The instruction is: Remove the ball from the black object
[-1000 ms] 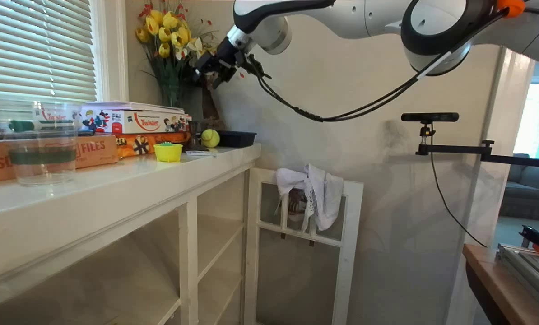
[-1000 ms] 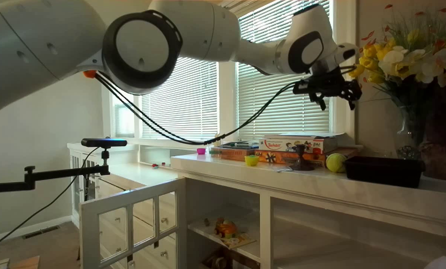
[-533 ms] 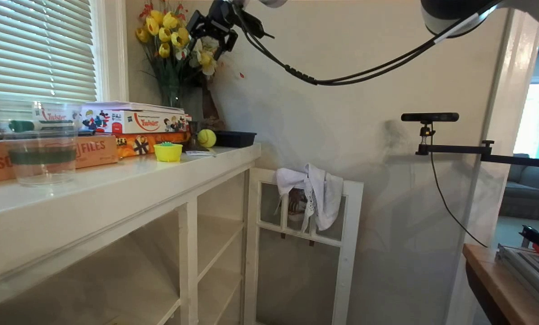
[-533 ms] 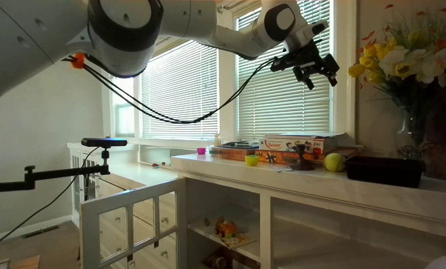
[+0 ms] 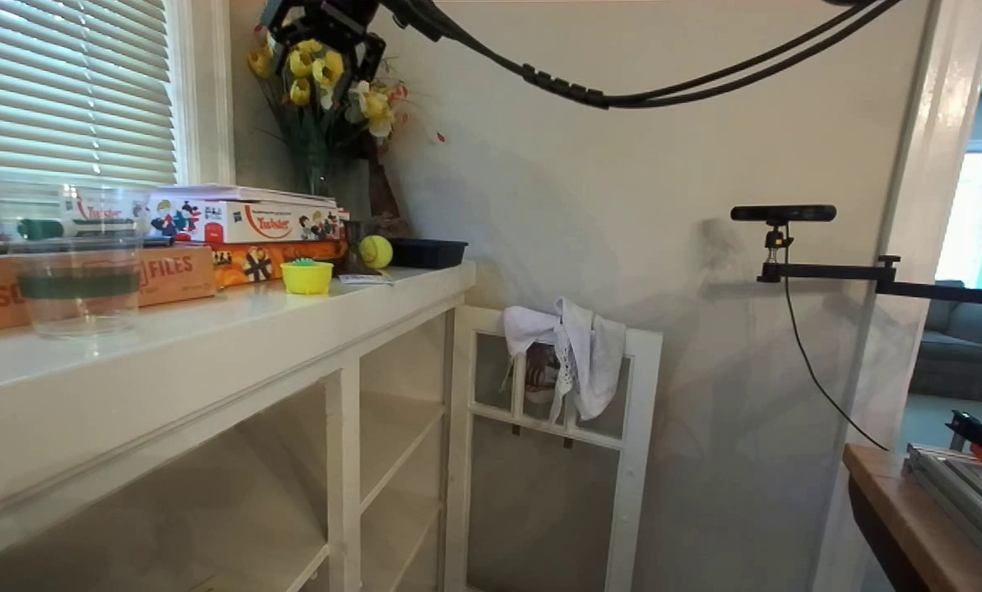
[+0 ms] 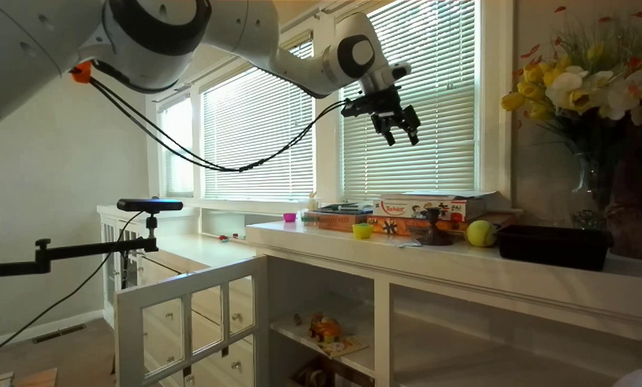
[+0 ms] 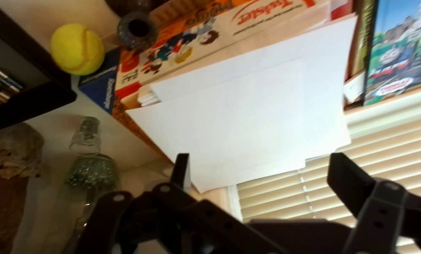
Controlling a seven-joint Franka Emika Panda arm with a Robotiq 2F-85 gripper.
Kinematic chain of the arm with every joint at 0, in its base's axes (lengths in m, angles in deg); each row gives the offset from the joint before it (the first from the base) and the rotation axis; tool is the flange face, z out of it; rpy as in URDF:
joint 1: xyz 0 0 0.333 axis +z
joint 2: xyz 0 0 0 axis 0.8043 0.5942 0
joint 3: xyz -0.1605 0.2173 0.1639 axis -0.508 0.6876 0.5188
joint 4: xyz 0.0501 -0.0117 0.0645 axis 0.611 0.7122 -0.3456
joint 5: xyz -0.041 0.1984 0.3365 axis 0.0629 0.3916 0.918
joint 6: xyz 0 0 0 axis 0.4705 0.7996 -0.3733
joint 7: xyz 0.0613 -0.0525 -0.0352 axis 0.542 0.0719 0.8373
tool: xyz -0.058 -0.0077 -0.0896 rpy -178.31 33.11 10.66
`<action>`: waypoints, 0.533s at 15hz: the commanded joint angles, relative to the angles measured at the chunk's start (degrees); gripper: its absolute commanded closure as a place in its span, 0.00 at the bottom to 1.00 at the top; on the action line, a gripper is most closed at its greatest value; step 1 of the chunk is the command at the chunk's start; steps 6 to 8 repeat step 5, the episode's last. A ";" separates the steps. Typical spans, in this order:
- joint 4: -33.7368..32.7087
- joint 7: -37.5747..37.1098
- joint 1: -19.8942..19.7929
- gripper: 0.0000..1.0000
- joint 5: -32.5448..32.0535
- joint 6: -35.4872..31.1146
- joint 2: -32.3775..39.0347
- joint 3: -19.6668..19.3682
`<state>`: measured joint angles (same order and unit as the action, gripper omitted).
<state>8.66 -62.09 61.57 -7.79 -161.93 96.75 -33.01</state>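
Note:
The yellow-green ball rests on the white counter, outside the black object and right beside its end wall. It also shows in an exterior view and at the upper left of the wrist view. I cannot tell whether it touches the wall. The black object is a shallow rectangular tray, also in an exterior view. In the wrist view the tray holds several batteries. My gripper is open and empty, high above the counter. In the wrist view its fingers are wide apart with white paper beyond.
A dark candlestick stands near the ball. Stacked game boxes with papers on top lie along the window. A yellow cup and a clear plastic cup stand on the counter. A flower vase stands behind the tray.
My open gripper has risen and drawn back from above the ball and tray toward the window. The ball has shifted slightly away from the tray, then stayed still.

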 commanded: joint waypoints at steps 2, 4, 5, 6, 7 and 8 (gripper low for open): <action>4.44 -0.39 2.20 0.00 0.05 -0.03 -2.75 0.45; 8.01 -0.88 3.59 0.00 0.05 -0.03 -5.08 0.69; 9.05 -0.91 3.77 0.00 0.05 -0.02 -5.79 0.72; 9.05 -0.91 3.77 0.00 0.05 -0.02 -5.79 0.72; 9.05 -0.91 3.77 0.00 0.05 -0.02 -5.79 0.72; 9.05 -0.91 3.77 0.00 0.05 -0.02 -5.79 0.72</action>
